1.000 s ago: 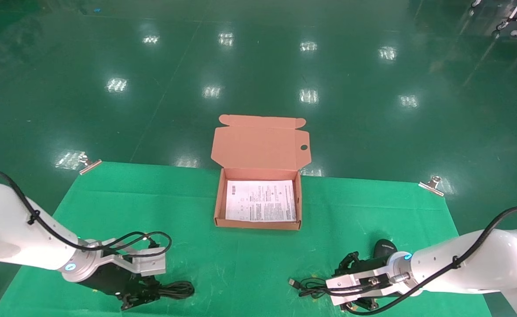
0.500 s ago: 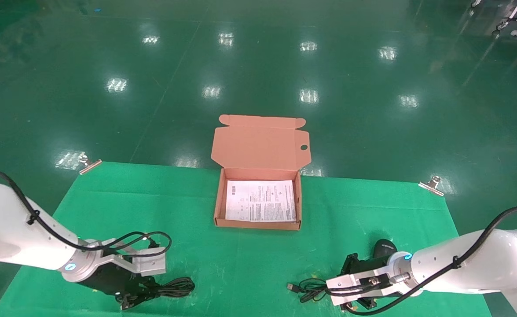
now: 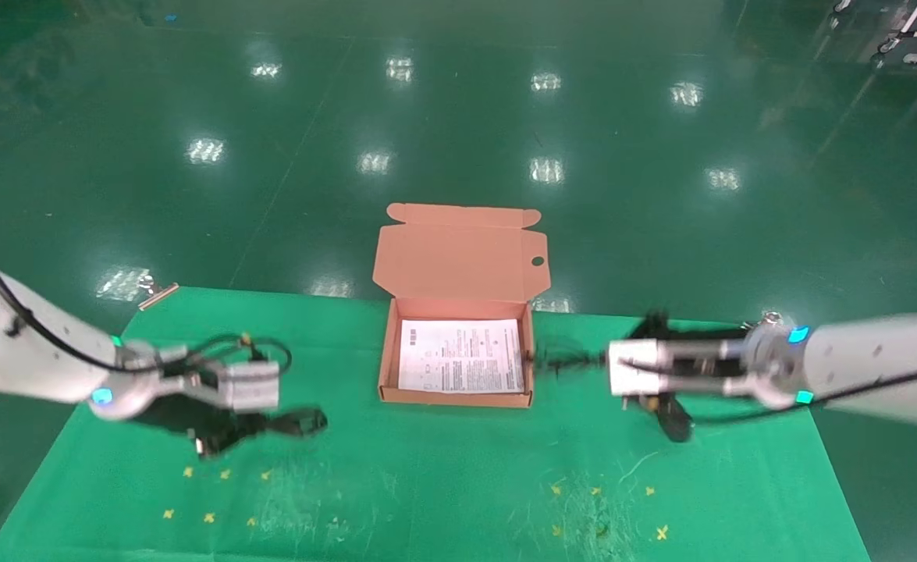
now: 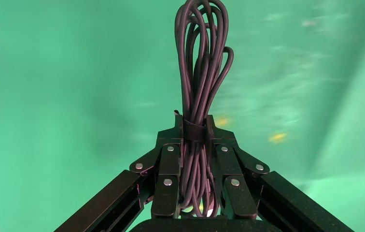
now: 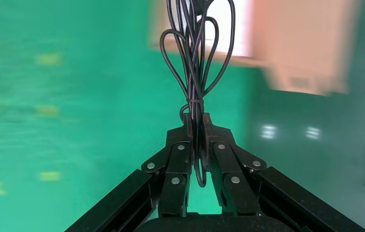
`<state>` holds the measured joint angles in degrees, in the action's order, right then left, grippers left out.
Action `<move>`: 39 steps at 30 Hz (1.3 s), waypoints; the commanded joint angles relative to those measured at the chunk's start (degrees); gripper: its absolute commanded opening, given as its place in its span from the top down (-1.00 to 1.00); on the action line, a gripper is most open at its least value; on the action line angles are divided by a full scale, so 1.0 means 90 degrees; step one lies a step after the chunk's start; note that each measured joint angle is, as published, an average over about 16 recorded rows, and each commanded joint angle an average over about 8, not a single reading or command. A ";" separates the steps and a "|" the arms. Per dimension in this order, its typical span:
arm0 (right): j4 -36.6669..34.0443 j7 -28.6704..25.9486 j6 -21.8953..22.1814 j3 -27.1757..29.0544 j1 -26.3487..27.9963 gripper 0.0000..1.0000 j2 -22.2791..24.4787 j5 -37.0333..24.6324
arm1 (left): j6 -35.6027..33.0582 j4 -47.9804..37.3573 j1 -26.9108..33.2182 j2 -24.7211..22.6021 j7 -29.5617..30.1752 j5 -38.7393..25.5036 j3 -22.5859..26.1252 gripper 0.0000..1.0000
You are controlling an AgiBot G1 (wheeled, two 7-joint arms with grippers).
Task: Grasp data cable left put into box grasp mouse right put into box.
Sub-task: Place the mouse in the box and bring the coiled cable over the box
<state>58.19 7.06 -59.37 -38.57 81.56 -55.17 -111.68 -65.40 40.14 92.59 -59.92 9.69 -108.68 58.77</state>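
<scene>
A glossy dark green floor with ceiling-light reflections lies behind a table covered by a bright green cloth (image 3: 442, 468), pinned at its far corners by metal clips (image 3: 158, 295). The orange-salmon box (image 3: 458, 398) sits on the cloth at its far middle, lid (image 3: 462, 261) standing open toward the floor side, with a round hole near the lid's right edge and a white printed sheet (image 3: 462, 355) lying flat inside.

To the left of the box, well apart from it, the left gripper (image 3: 228, 437) hangs above the cloth. Its jaws are pinched on the data cable (image 3: 298, 421), a black looped bundle whose free end sticks out of the claw toward the box. In the left wrist view the fingers (image 4: 168, 166) press in from both sides at the strap that binds the data cable (image 4: 200, 87), and the long loops run straight out ahead of the fingertips over bare cloth.

To the right of the box, the right gripper (image 3: 583, 363) is near the box's right wall, above the cloth. Its jaws are closed on the mouse's thin black cord (image 5: 195, 63), clamped where a tie gathers the loops; the loops fan out beyond the fingertips toward the box (image 5: 291, 48). In the head view the cord's loops (image 3: 556, 363) just reach the box's right wall. A dark shape, seemingly the mouse (image 3: 673, 421), hangs below the right gripper, too blurred to make out clearly.
</scene>
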 commanded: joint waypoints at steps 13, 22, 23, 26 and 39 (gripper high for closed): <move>-0.0326 0.0339 0.0325 0.0324 0.1292 1.00 -0.0737 0.0333 | 0.0373 0.2450 0.0539 0.0440 0.1625 -0.1136 -0.0026 1.00; -0.1310 0.0908 0.0735 0.0355 0.1889 1.00 -0.1513 0.0435 | 0.0614 0.2623 0.0850 0.0166 0.1862 -0.1401 -0.0120 1.00; -0.1414 0.0959 0.0774 0.0365 0.1939 1.00 -0.1582 0.0457 | 0.0632 0.2614 0.0886 0.0142 0.1855 -0.1378 -0.0140 1.00; -0.1699 0.1098 0.0876 0.0400 0.2076 1.00 -0.1766 0.0533 | 0.0672 0.2558 0.0997 0.0075 0.1795 -0.1288 -0.0200 1.00; -0.2457 0.1682 0.1158 0.0594 0.2523 1.00 -0.2268 0.0935 | 0.0785 0.2169 0.1364 -0.0167 0.1482 -0.1188 -0.0282 1.00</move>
<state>36.38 21.71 -49.13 -33.37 103.98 -75.35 -103.50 -58.46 59.98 104.66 -61.28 23.03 -119.42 56.34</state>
